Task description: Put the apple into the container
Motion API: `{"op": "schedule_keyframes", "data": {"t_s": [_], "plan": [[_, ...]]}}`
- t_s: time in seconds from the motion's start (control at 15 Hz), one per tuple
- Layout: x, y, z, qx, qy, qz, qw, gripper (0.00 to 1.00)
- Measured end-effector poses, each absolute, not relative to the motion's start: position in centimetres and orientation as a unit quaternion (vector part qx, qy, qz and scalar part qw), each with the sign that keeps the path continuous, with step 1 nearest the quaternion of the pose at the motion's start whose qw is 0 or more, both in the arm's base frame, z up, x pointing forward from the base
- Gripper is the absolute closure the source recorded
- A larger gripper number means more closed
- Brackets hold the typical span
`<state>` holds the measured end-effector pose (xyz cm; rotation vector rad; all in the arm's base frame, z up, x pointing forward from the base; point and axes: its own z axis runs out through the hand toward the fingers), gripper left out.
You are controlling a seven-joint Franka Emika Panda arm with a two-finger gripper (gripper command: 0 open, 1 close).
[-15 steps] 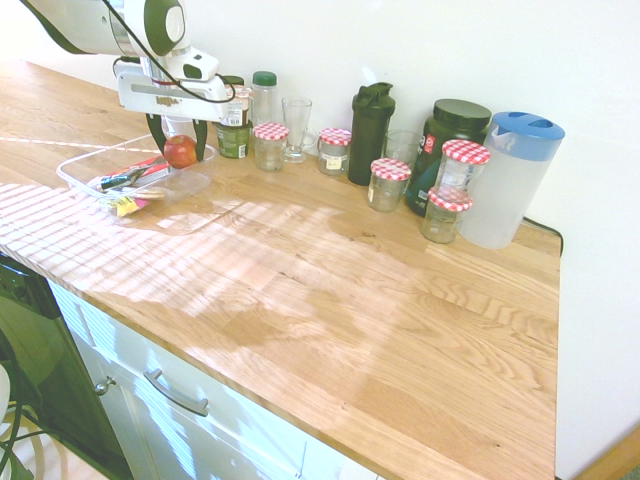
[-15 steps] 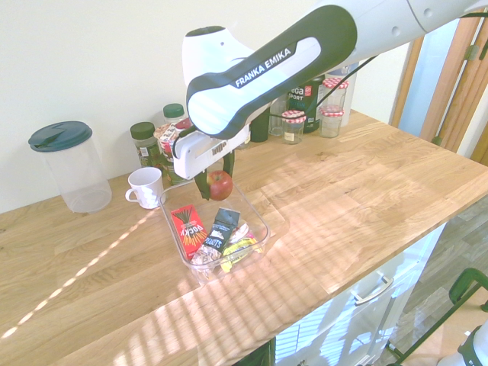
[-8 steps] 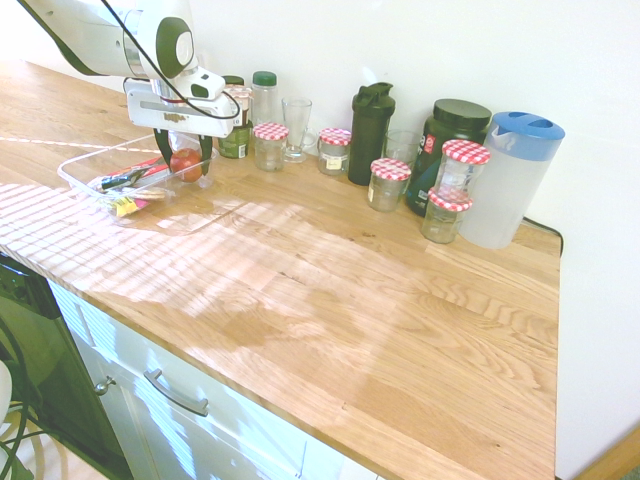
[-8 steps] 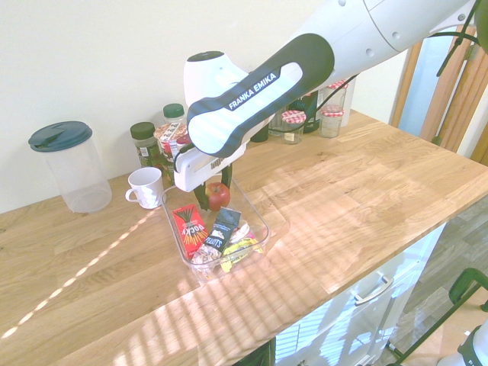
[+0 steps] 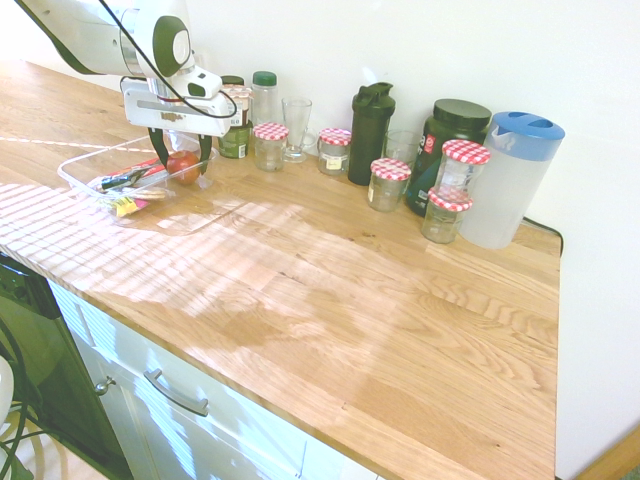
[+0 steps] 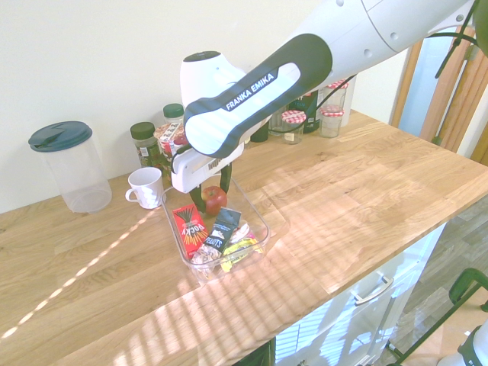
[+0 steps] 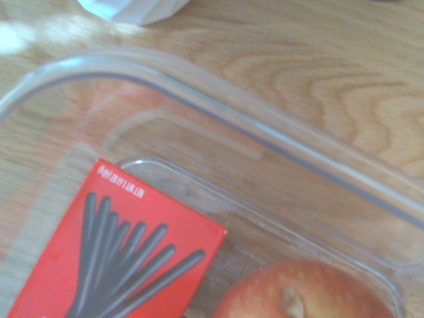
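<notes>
Second exterior view shows the apple (image 6: 214, 199) lower than a second ago, now resting inside the container (image 6: 259, 217) beside one red snack box (image 6: 188, 226). Five red-checked jars (image 5: 389, 184) stand on the tabletop (image 5: 330, 290). Spread wider than before, the claw (image 6: 213, 200) straddles the apple, fingers apart, gripping nothing.

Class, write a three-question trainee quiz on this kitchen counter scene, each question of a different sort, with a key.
1. True or false: the apple lies inside the container.
2. The red box lies: A) in the container, B) in the white cup, C) on a jar.
3. Fill in: the pincer points straight ____.

Key: 1 true; 2 A; 3 down.
</notes>
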<state>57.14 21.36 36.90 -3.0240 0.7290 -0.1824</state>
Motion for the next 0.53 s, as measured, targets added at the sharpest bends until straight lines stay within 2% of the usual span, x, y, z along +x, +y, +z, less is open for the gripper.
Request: {"op": "schedule_keyframes", "data": {"t_s": [0.27,0.4,0.53], "plan": [[56.2,19.0,45.0,-0.963,0.264,-0.057,0.01,0.0],[54.6,14.0,49.2,-0.948,0.314,-0.041,0.005,0.0],[53.2,6.2,49.2,-0.926,0.377,-0.033,-0.002,0.0]]}}
